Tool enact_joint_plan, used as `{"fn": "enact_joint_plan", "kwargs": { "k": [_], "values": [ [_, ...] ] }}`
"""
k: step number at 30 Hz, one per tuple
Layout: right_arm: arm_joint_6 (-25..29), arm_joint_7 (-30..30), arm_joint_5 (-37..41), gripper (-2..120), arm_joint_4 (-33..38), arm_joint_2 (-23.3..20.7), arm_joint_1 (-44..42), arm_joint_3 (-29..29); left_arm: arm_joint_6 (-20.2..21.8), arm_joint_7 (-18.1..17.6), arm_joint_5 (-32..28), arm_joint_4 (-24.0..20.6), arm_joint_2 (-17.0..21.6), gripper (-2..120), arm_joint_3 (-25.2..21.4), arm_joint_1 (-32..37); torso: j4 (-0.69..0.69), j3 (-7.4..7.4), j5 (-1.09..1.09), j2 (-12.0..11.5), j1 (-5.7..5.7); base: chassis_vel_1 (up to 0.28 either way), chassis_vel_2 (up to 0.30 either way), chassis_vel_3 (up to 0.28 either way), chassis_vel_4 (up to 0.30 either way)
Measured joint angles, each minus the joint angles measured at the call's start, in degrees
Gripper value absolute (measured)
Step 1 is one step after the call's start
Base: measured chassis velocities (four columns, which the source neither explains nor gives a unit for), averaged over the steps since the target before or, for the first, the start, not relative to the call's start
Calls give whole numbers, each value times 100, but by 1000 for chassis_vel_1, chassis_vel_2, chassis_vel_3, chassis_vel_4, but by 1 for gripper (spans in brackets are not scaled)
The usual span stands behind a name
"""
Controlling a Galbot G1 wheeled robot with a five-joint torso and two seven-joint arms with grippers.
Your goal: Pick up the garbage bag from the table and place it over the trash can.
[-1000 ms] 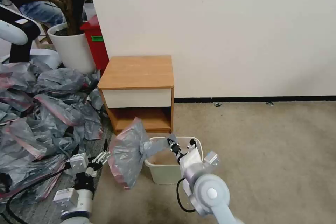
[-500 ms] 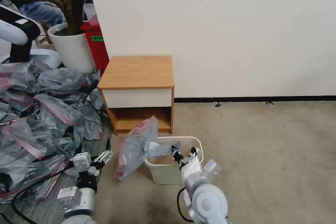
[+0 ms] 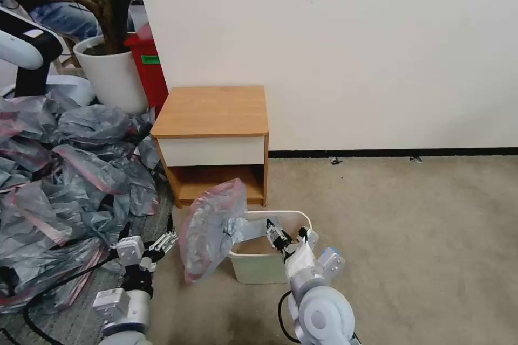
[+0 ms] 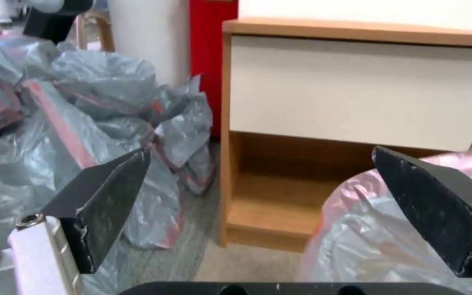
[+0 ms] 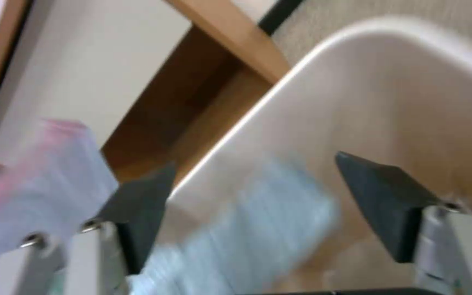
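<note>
1. Hanging over the trash can (image 3: 259, 269) rim, the garbage bag (image 3: 208, 229) droops down its outer side — in front of the table (image 3: 213, 110).
2. Right gripper (image 3: 288, 237) sits above the trash can, fingers apart around the bag's strip.
3. Left gripper (image 3: 162, 242) waits beside the bag — fingers apart, holding nothing.

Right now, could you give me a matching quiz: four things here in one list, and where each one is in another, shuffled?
Things:
1 garbage bag
2 trash can
3 table
4 left tool

Places:
A on the carpet, in front of the table
B against the wall
C open, beside the heap of grey bags
D hanging at the trash can's left rim

Pairs: 1-D, 2-A, 3-B, 4-C.
</note>
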Motion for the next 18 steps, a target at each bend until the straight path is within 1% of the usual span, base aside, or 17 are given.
{"fn": "enact_joint_plan", "kwargs": {
  "k": [2, 3, 6, 7, 10, 15, 18],
  "values": [
    [3, 4, -174, 89, 98, -47, -9, 75, -42, 76, 27, -39, 16, 100, 15, 0, 0, 0, 0, 0, 0, 0, 0, 0, 0],
    [3, 4, -174, 89, 98, -47, -9, 75, -42, 76, 27, -39, 16, 100, 15, 0, 0, 0, 0, 0, 0, 0, 0, 0, 0],
    [5, 23, -345, 102, 309, -122, -8, 219, -76, 140, 31, -45, 46, 100, 56, -16, 0, 0, 0, -1, 0, 0, 0, 0, 0],
    [5, 23, -345, 102, 309, -122, -8, 219, -76, 140, 31, -45, 46, 100, 56, -16, 0, 0, 0, -1, 0, 0, 0, 0, 0],
    [9, 34, -404, 109, 557, -143, -24, 371, -91, 245, 39, -60, 55, 100, 135, -10, 0, 0, 0, -1, 0, 0, 0, 0, 0],
    [8, 34, -430, 113, 734, -154, -49, 449, -129, 373, 72, -107, 59, 100, 196, -12, 0, 0, 0, -1, 0, 0, 0, 0, 0],
    [8, 34, -435, 113, 853, -157, -80, 517, -148, 581, -64, -232, 85, 100, 202, -20, 0, 0, 0, -1, 0, 0, 0, 0, 0]
  ]
}}
